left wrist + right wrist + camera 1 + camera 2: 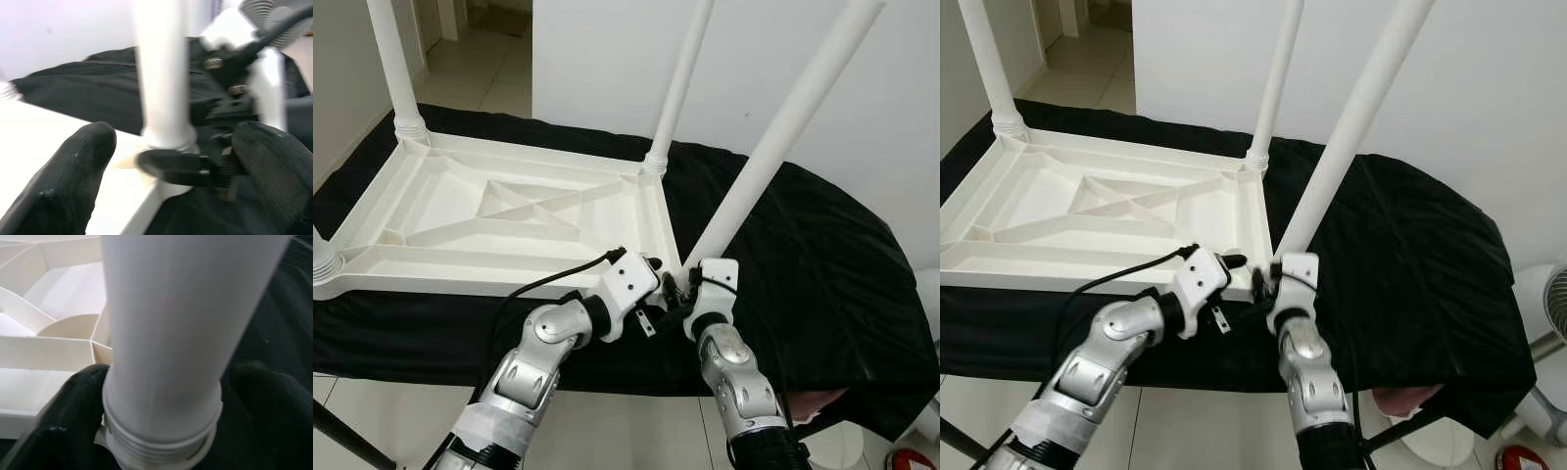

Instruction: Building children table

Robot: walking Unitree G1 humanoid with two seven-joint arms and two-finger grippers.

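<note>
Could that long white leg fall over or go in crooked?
Maybe. The table leg leans instead of standing straight like the others, so its thread could catch crooked in the corner of the upside-down tabletop. The right gripper has its fingers around the base without clearly squeezing, so the tall leg might tip.

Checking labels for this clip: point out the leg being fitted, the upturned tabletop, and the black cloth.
leg being fitted [773,147], left eye view, middle of its shaft.
upturned tabletop [440,201], left eye view, a flat panel of the ribbed underside.
black cloth [803,264], left eye view, bare stretch right of the leg.
</note>
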